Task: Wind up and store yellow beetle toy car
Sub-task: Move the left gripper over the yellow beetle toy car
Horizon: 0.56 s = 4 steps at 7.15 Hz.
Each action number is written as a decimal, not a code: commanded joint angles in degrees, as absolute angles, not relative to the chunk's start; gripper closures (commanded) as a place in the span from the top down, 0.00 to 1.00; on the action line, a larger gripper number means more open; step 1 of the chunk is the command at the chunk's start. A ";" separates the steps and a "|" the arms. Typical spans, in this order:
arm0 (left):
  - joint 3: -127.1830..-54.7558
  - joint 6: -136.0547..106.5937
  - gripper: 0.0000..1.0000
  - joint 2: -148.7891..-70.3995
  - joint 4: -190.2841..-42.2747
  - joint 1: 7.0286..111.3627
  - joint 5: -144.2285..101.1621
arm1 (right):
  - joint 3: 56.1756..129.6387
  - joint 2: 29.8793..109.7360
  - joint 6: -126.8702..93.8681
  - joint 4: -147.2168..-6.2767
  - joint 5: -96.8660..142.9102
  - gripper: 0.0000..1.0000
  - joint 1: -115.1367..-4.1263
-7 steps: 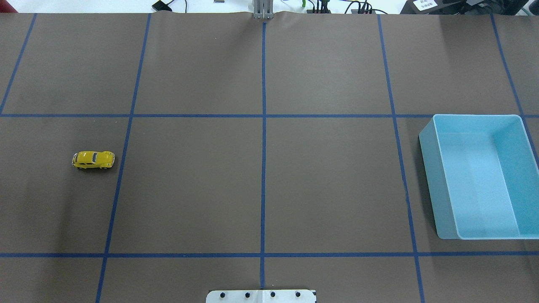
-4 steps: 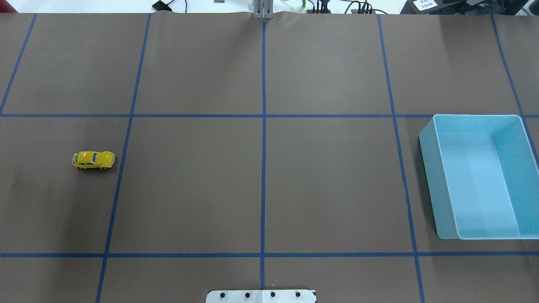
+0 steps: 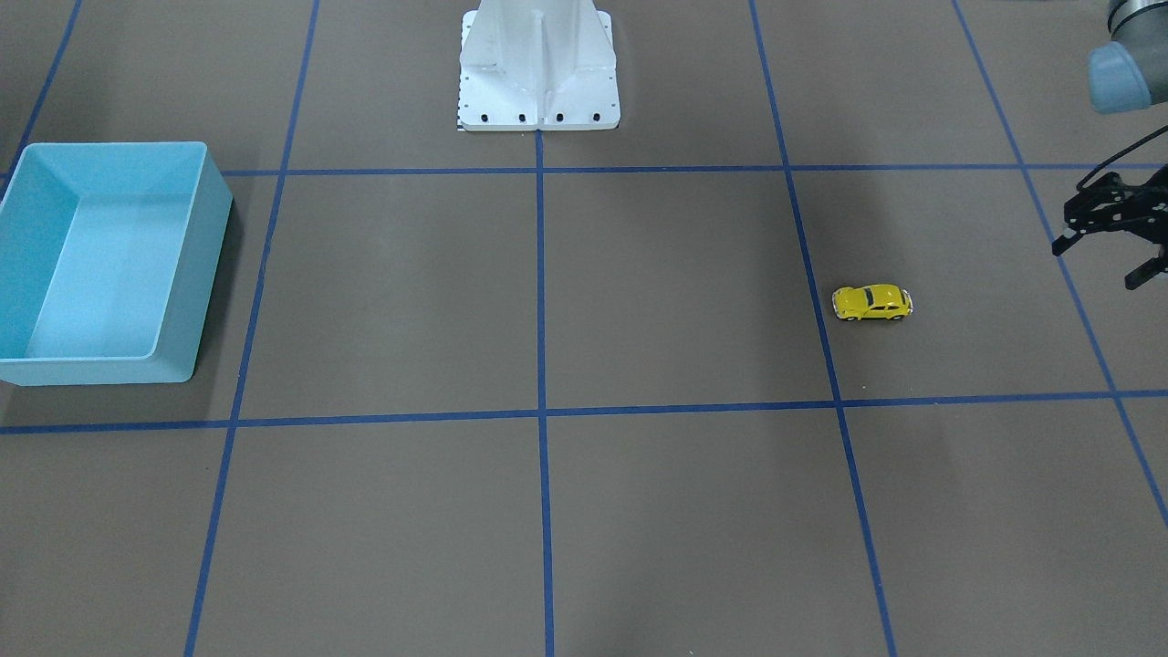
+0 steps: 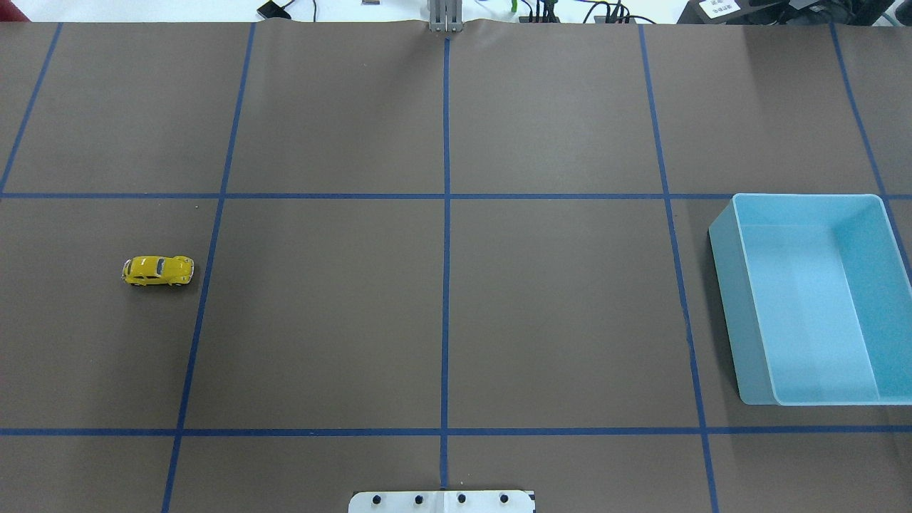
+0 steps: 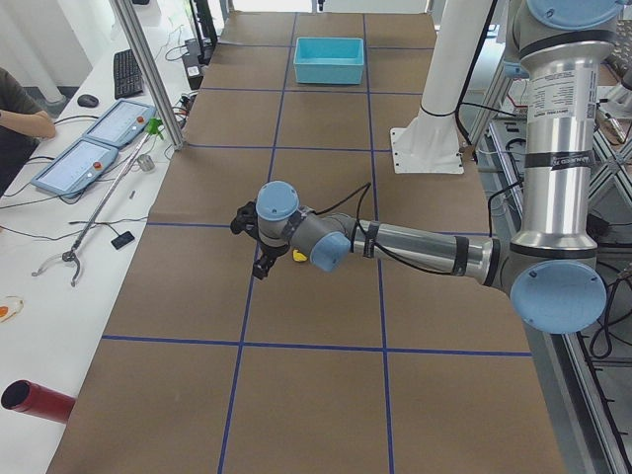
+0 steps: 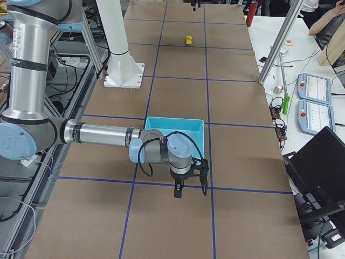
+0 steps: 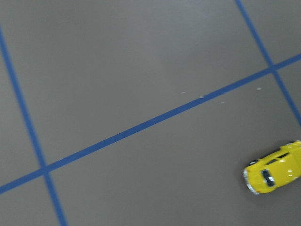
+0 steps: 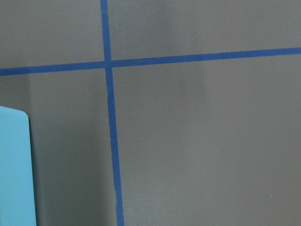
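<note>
nothing done yet: winding and storing both left
yellow beetle toy car (image 4: 157,271) sat free at overhead frame's left, well apart from blue bin (image 4: 727,306) at right; left gripper (image 3: 1095,265) fingers released, right gripper (image 6: 190,193) fingers released too

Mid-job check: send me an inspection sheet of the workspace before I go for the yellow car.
Surface: brown mat with a blue tape grid, lying flat.
Job's things: yellow car on its wheels on the robot's left, untouched; blue bin on its right, nothing in it.
Clutter: nothing seen on the mat.
Grippers: left gripper open, beside the car but apart from it; right gripper close by the bin, open too.
Cables: black cable looped at the left wrist; other cables beyond the mat's far edge.
Surroundings: person, control pads and laptop at side benches.
</note>
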State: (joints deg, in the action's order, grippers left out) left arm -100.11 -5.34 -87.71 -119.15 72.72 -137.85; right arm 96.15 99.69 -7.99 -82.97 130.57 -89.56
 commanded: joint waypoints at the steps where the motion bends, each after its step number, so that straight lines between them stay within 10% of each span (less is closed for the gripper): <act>1: -99.94 -5.19 0.99 -87.54 -135.27 64.55 -137.81 | 96.15 99.76 -8.17 -82.97 130.69 1.00 -89.56; 4: -97.39 -3.36 0.99 -87.54 -142.80 63.55 -140.71 | 96.15 99.76 -8.26 -83.06 130.78 1.00 -89.56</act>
State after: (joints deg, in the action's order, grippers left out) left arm -98.11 -4.75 -87.50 -139.73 64.36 -139.55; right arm 96.15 99.75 -8.24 -83.02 130.71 -89.56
